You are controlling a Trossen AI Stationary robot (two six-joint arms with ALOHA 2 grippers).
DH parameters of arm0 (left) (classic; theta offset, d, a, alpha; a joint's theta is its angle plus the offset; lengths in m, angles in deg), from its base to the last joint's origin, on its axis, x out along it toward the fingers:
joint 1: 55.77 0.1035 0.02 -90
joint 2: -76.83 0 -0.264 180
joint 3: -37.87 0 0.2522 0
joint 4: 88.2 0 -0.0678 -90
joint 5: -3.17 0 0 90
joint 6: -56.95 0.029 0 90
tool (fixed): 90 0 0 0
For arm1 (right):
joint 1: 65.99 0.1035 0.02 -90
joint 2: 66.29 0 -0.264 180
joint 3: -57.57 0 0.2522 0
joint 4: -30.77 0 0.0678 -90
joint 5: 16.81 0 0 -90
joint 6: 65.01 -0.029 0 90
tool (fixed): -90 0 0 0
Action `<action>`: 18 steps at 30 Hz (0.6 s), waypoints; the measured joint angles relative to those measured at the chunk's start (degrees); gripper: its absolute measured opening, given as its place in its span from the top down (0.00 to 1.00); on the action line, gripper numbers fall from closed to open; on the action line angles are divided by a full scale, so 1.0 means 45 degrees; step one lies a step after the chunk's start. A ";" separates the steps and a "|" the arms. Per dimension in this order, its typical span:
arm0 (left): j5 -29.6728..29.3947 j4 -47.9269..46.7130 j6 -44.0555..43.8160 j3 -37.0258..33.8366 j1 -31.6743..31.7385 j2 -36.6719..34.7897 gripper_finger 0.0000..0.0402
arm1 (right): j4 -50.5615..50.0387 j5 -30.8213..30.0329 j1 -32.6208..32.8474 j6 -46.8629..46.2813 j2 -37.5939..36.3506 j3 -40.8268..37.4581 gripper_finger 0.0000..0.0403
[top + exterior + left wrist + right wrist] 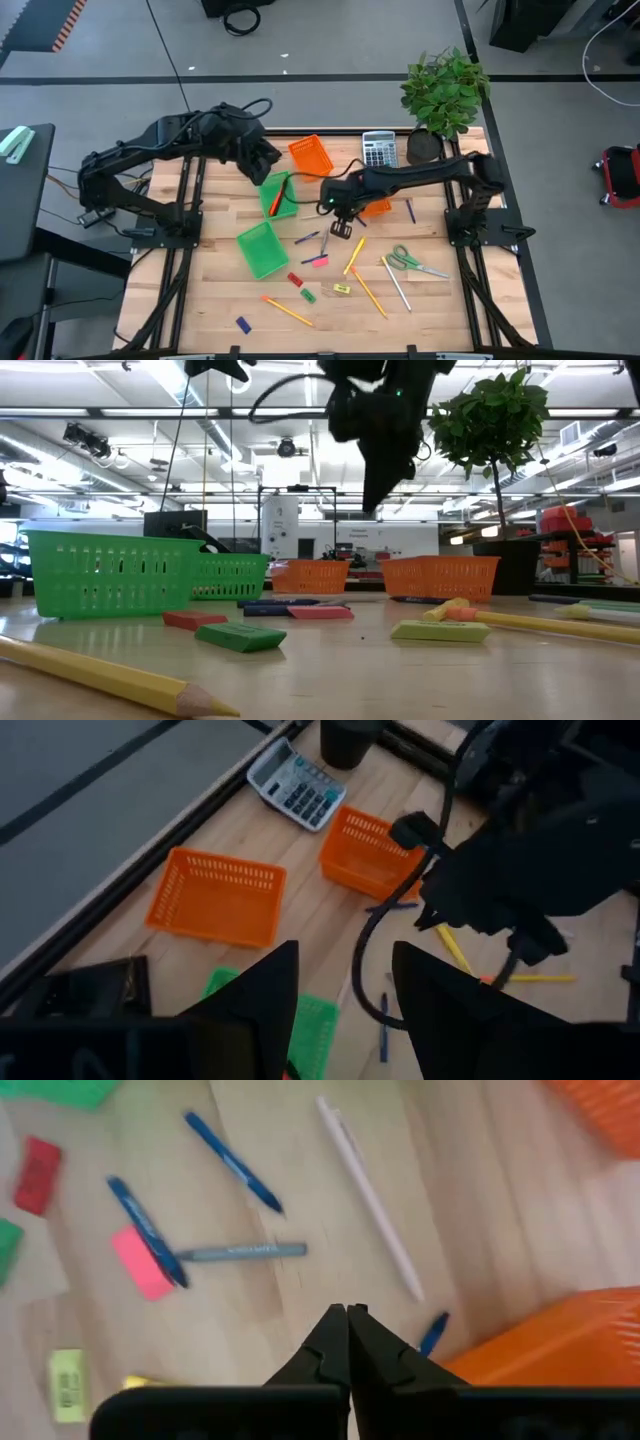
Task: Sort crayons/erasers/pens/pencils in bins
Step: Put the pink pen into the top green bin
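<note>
The right gripper hangs above the middle of the wooden table, well clear of the surface, with its two dark fingers pressed together and nothing between them. Below it in the right wrist view lie two blue pens, a grey pen and a pale pen, loose on the wood, with a pink eraser touching one blue pen, a red eraser farther off and a yellow eraser near the view's edge. The left gripper is held over the far green bin, its fingers standing apart; whether they carry anything I cannot tell. The second green bin sits nearer the front of the table, one orange bin lies beside the grey calculator, and the other orange bin is partly hidden under the right arm. Yellow pencils lie scattered toward the front, near green-handled scissors. A green eraser lies among them, and a blue eraser lies alone near the front edge. A potted plant stands at the far right corner.
</note>
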 joint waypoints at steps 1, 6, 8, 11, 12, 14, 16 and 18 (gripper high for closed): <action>-0.0004 0.0022 0.0075 0.0013 0.0033 -0.0027 0.57 | -0.0016 -0.0088 -0.0005 0.0166 -0.0111 0.0003 0.99; -0.0269 -0.0045 0.1137 0.0008 0.0348 -0.0001 0.57 | -0.0021 -0.0042 -0.0107 0.1121 -0.0232 -0.0009 0.93; -0.0243 0.0055 0.1805 0.0013 0.0434 0.0276 0.57 | -0.0210 0.0348 -0.0189 0.0825 -0.0344 -0.0015 0.89; 0.1066 0.0077 0.2579 0.0003 0.0447 0.0962 0.57 | -0.0833 0.0854 -0.0203 -0.0280 -0.1145 0.0023 0.84; 0.1561 0.0076 0.2752 0.0000 0.0422 0.1213 0.57 | -0.1077 0.0883 -0.0194 -0.0635 -0.1543 0.0102 0.83; 0.2102 -0.0014 0.3028 0.0003 0.0238 0.1733 0.57 | -0.1345 0.0763 -0.0166 -0.1264 -0.2498 0.0159 0.82; 0.2161 0.0098 0.3418 0.0003 -0.0006 0.2357 0.57 | -0.1469 0.0280 -0.0019 -0.1872 -0.3522 0.0163 0.82; 0.2170 0.0314 0.3828 -0.0002 -0.0187 0.3013 0.58 | -0.1490 -0.0337 0.0201 -0.2352 -0.4512 0.0173 0.82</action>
